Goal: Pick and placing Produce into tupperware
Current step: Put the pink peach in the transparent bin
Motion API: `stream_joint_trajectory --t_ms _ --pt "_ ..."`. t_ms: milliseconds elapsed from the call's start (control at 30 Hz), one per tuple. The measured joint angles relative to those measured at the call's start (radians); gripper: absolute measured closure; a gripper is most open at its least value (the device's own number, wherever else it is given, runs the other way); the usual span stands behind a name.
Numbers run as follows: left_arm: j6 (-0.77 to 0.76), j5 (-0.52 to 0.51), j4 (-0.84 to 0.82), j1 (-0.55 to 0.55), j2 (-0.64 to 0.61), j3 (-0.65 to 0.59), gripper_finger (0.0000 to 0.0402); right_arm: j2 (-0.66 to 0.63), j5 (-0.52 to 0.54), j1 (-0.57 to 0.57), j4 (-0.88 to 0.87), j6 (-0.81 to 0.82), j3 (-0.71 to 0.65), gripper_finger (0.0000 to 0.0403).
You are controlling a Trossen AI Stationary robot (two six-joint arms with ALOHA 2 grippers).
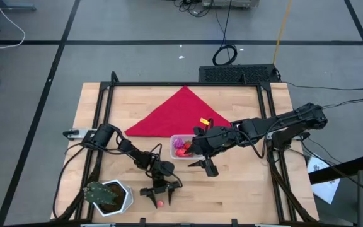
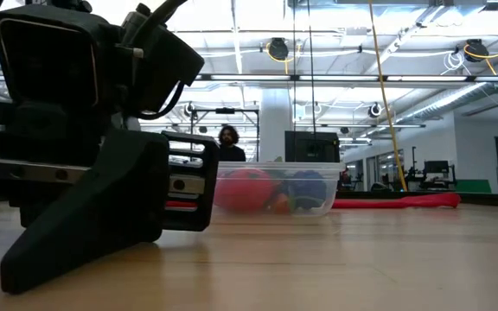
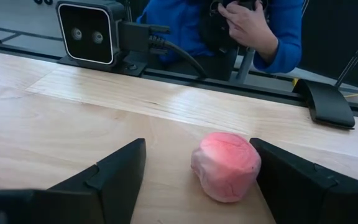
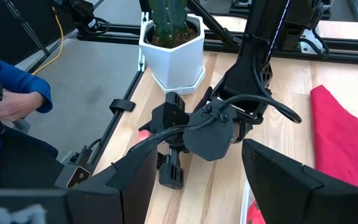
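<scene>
Left hand (image 3: pixel 194 180) stands open astride the pink toy fruit (image 3: pixel 226 165) on the bench (image 3: pixel 73 118), holding nothing; centre before closing, since the fruit lies nearer one finger.

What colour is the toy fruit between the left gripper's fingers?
Pinkish red toy fruit, best seen in the left wrist view.

The table (image 1: pixel 244 183) is pale wood, smooth with visible grain. The tupperware (image 2: pixel 318 168) is clear, glossy plastic. The red cloth (image 1: pixel 178 113) looks soft and matt. The pink fruit (image 3: pixel 225 166) seems matt, perhaps foam. The pot (image 4: pixel 173 53) is smooth white.
</scene>
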Motion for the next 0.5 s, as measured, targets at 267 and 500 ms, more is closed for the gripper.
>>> stream_joint_trajectory --t_ms 267,500 --pt "-0.018 0.049 -0.015 0.003 0.000 0.000 0.0211 0.000 0.000 0.000 0.001 0.000 0.000 0.0174" --pt "-0.011 0.061 -0.029 0.003 0.000 0.000 0.0273 0.000 0.000 0.000 0.003 0.000 0.000 0.0174"
